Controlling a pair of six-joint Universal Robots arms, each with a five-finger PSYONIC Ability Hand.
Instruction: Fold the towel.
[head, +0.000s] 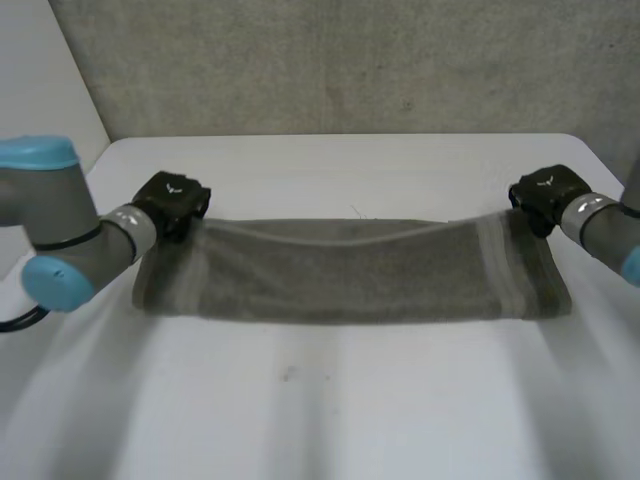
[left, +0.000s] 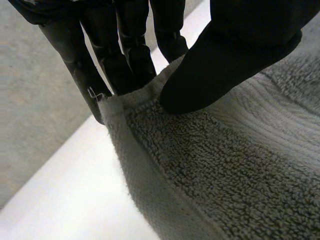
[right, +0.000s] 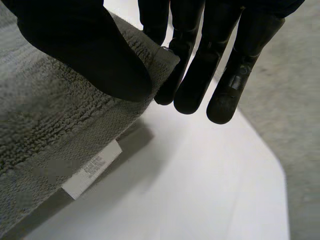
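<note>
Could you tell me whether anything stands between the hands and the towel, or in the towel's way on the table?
Nothing visible does. The left hand and the right hand each pinch a far corner of the towel, and nothing lies on the table in front of it.

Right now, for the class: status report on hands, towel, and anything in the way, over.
Left hand shut on towel corner, thumb against fingers. Right hand same, opposite corner. Towel stretched between them. Nothing in the way on table.
</note>
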